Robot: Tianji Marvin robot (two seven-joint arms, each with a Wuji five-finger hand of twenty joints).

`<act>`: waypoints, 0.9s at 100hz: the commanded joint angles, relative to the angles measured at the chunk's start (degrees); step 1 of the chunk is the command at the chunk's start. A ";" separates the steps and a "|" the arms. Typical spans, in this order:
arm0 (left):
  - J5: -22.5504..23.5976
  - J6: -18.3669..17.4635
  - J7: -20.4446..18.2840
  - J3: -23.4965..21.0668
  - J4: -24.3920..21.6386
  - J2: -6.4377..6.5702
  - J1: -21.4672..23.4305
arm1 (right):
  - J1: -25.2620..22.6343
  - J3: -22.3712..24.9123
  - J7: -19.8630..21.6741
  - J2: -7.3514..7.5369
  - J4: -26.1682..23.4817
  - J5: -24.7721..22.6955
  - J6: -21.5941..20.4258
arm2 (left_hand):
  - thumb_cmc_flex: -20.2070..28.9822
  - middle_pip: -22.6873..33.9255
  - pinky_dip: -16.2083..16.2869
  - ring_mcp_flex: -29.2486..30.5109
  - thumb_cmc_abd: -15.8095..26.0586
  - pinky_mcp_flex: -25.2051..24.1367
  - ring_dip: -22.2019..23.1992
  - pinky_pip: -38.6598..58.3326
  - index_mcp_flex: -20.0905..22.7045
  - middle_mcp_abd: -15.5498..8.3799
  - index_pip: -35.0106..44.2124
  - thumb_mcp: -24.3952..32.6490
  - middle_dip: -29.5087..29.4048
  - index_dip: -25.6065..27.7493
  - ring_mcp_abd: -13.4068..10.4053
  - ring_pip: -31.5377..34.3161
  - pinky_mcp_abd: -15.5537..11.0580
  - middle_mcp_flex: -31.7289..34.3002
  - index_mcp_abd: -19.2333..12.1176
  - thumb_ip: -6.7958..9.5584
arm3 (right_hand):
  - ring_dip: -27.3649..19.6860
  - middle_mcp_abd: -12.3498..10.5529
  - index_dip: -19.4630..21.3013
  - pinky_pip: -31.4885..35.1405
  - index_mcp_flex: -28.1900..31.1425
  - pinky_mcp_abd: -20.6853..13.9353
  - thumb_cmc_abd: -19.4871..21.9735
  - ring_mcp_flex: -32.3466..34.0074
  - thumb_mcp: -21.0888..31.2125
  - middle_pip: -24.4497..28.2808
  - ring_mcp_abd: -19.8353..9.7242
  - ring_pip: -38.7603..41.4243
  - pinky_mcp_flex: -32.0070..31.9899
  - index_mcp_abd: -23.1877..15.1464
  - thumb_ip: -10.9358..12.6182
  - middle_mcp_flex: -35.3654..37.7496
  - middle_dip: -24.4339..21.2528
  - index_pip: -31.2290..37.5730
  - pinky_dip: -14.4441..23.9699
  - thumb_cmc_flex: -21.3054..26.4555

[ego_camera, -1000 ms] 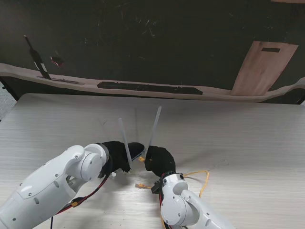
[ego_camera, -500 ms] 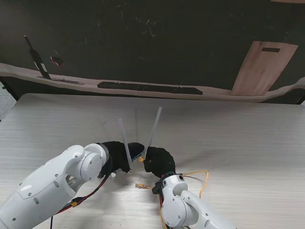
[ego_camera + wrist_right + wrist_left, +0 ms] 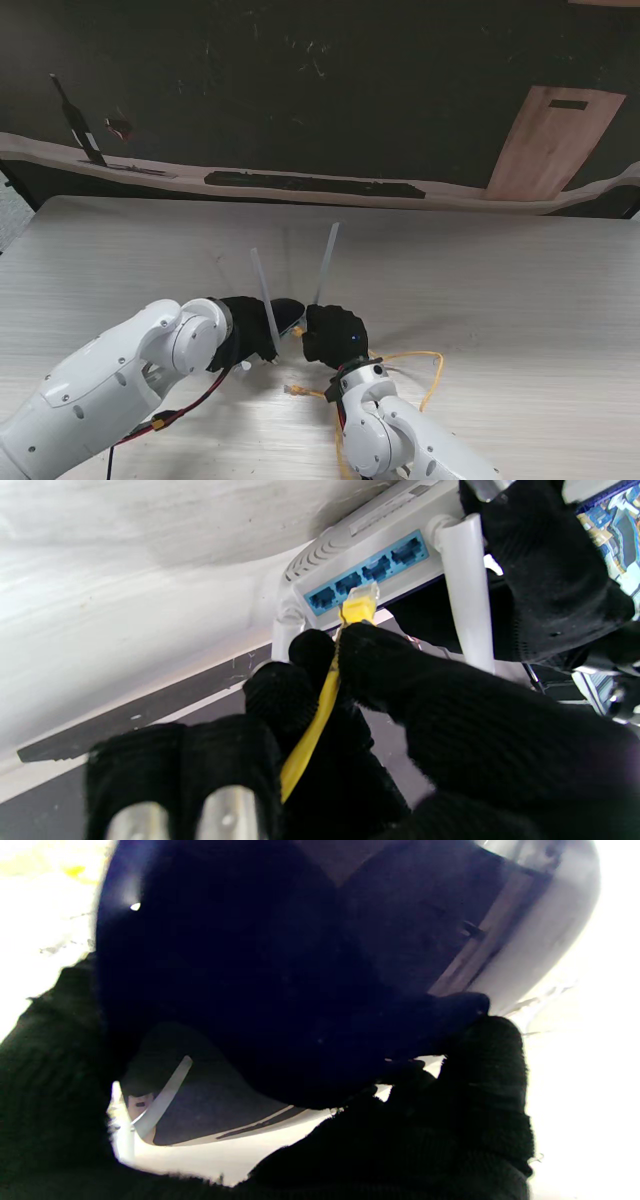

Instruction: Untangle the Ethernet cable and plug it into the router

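**Desk:** What surrounds the two gloved hands at the near middle of the table point(image 3: 520, 290)?

**Photographer:** The left hand point(image 3: 245, 330) wraps around the router point(image 3: 360, 555), lifting its body. The right hand point(image 3: 335, 337) sits just beside it, fingers pinched on the yellow Ethernet cable point(image 3: 312, 730) right behind its plug point(image 3: 359, 605). Beyond the table's far edge runs a pale ledge with a long black strip point(image 3: 315, 184), and a wooden board point(image 3: 555, 140) leans against the dark wall on the right.

**Desk:** What blocks the view?

**Photographer:** From the stand, both gloves cover most of the router's body; only its antennas and a dark edge show. The left wrist camera is almost filled by the router's dark top point(image 3: 280, 980), with glove fabric around it. Part of the cable is hidden behind the right arm.

**Desk:** How near is the plug to the ports?

**Photographer:** Its tip overlaps the blue port strip point(image 3: 367, 570) in the right wrist view. Whether it is seated, I cannot tell.

**Desk:** Counts?

**Photographer:** Two white antennas point(image 3: 322, 265), both upright and leaning apart. Four blue ports in one row. One cable, with a loose loop on the table to the right of the right arm, and a second plug point(image 3: 295, 390) lying nearer to me than the hands.
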 commanded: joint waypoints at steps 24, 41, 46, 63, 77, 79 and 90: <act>-2.33 -1.82 -5.85 1.90 3.89 0.32 1.92 | 0.78 -0.81 -0.05 0.67 -0.15 -2.14 0.97 | 26.24 26.34 -1.25 5.49 10.81 -1.83 4.97 -3.68 6.69 -24.63 41.32 12.30 8.62 4.11 -15.80 30.77 -12.46 12.84 -29.03 1.00 | 2.57 11.61 2.30 12.59 7.38 -8.04 -1.14 -2.35 3.53 12.08 -5.27 5.13 0.73 8.70 2.52 11.65 0.87 6.51 0.95 1.85; -2.02 -4.02 -5.52 1.18 4.14 0.21 2.21 | 1.43 -1.52 0.95 0.83 -0.74 -2.66 1.45 | 29.71 24.78 -1.88 6.85 7.15 0.15 5.19 -3.81 6.28 -25.41 43.40 16.09 11.33 5.70 -17.04 30.85 -13.57 14.47 -29.60 2.22 | 2.86 11.74 2.37 12.59 7.90 -7.70 -1.58 -2.35 3.84 12.37 -5.19 5.25 0.75 9.40 2.45 11.67 1.16 6.28 1.25 2.20; -2.03 -4.38 -5.43 1.02 4.16 0.19 2.31 | 1.61 -1.69 1.35 0.88 -1.01 -2.75 1.72 | 30.33 24.60 -2.05 7.30 6.79 0.85 5.22 -3.81 6.07 -25.55 43.91 16.73 11.71 6.03 -17.25 30.88 -13.54 14.65 -29.74 2.81 | 2.98 11.76 2.42 12.59 8.06 -7.71 -1.78 -2.36 3.99 12.57 -5.21 5.34 0.77 9.64 2.51 11.68 1.31 6.29 1.45 2.40; -2.97 -4.60 -5.88 1.46 4.43 0.28 1.74 | 1.89 -2.07 2.06 0.95 -1.40 -3.10 2.79 | 32.32 24.38 -2.68 9.24 7.07 2.55 5.78 -3.73 5.49 -25.37 44.50 17.85 12.59 6.51 -17.10 30.14 -13.65 14.49 -29.55 5.61 | 3.57 11.64 2.57 12.59 8.65 -7.93 -2.95 -2.37 4.77 13.41 -5.38 5.57 0.83 10.41 2.84 11.66 1.92 6.33 2.33 2.67; -3.78 -4.24 -5.60 2.19 4.76 0.18 1.09 | 2.07 -2.50 2.33 0.86 -1.42 -3.01 3.51 | 32.36 24.45 -2.86 9.57 7.44 2.92 6.17 -3.65 5.35 -25.11 44.58 17.44 12.79 6.59 -17.00 29.98 -13.32 14.37 -29.16 6.17 | 3.80 11.67 2.57 12.59 8.77 -7.95 -3.12 -2.36 4.98 13.57 -5.46 5.59 0.85 10.60 2.94 11.65 2.08 6.27 2.62 2.73; -3.92 -4.21 -5.48 2.28 4.80 0.16 1.03 | 2.13 -2.59 2.38 0.84 -1.40 -3.00 3.63 | 32.33 24.47 -2.88 9.54 7.46 2.94 6.21 -3.63 5.39 -25.04 44.63 17.35 12.82 6.62 -16.97 29.97 -13.31 14.41 -29.11 6.19 | 3.83 11.68 2.57 12.59 8.78 -7.96 -3.10 -2.36 4.98 13.59 -5.45 5.59 0.85 10.66 2.94 11.65 2.10 6.24 2.65 2.73; -4.63 -3.96 -5.35 2.91 4.95 0.14 0.59 | 2.50 -3.13 2.65 0.69 -1.15 -2.80 4.35 | 32.55 24.46 -2.93 9.65 7.78 3.08 6.34 -3.48 5.31 -24.97 44.86 17.12 12.93 6.75 -16.98 30.00 -13.31 14.38 -29.26 6.23 | 4.03 11.65 2.62 12.59 8.93 -7.98 -3.24 -2.36 5.03 13.72 -5.50 5.60 0.86 10.83 2.95 11.65 2.22 6.26 2.87 2.77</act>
